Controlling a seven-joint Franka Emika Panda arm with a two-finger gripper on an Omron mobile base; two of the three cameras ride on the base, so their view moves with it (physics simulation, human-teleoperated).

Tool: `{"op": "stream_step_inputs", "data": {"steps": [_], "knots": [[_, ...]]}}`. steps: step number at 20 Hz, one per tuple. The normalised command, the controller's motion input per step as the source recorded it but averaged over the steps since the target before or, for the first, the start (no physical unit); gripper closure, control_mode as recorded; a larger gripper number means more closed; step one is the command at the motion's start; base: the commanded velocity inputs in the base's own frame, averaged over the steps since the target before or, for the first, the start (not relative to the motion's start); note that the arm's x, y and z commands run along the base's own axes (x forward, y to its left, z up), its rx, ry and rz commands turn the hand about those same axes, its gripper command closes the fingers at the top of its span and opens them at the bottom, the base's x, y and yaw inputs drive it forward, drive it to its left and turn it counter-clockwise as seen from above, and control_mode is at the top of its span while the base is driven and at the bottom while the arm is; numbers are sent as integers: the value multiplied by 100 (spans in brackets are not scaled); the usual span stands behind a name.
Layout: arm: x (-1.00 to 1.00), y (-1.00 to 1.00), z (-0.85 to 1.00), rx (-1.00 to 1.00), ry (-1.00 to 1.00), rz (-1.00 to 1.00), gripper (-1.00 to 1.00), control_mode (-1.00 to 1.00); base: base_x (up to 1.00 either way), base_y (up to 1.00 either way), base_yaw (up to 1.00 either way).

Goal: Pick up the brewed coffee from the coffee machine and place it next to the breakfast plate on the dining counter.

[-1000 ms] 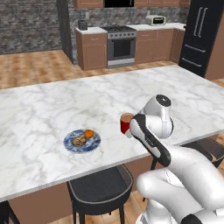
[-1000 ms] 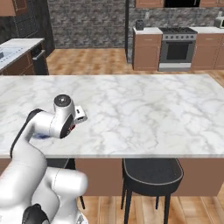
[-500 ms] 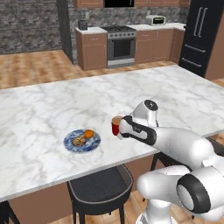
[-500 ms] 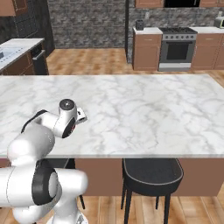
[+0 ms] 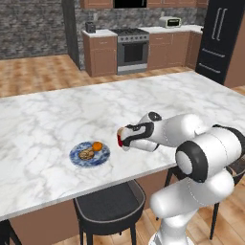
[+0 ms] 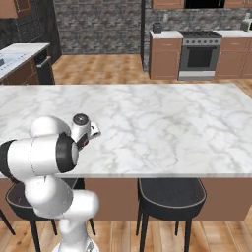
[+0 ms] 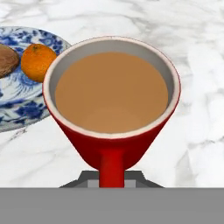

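Gripping the brewed coffee (image 7: 111, 98) by its handle, gripper (image 5: 125, 139) clamped tight, mug upright and full of light brown liquid. Held low over the dining counter (image 5: 43, 124), just right of the breakfast plate (image 5: 89, 154); contact with marble not discernible. Pastry (image 7: 8, 59) and orange fruit (image 7: 38, 61) sitting on plate.

Wood floor (image 5: 38, 72), stone wall (image 6: 98, 24), steel oven (image 5: 132, 50), black fridge (image 5: 219, 40).

The mug (image 5: 120, 138) sits just right of the plate (image 5: 89, 154) on the dining counter (image 5: 57, 119) — both near its front edge, stools (image 5: 110, 206) below.
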Motion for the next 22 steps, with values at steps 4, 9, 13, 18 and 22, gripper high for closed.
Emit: {"op": "stream_step_inputs", "data": {"steps": [4, 9, 13, 18, 22], "knots": [[51, 23, -33, 0, 0, 1, 100, -100, 0, 0, 0], [37, 5, -35, 0, 0, 1, 100, -100, 0, 0, 0], [31, 0, -40, 0, 0, 1, 100, -100, 0, 0, 0], [34, 1, -33, 0, 0, 1, 100, -100, 0, 0, 0], [10, 19, -7, -4, 0, 0, -100, -100, 0, 0, 0]]}}
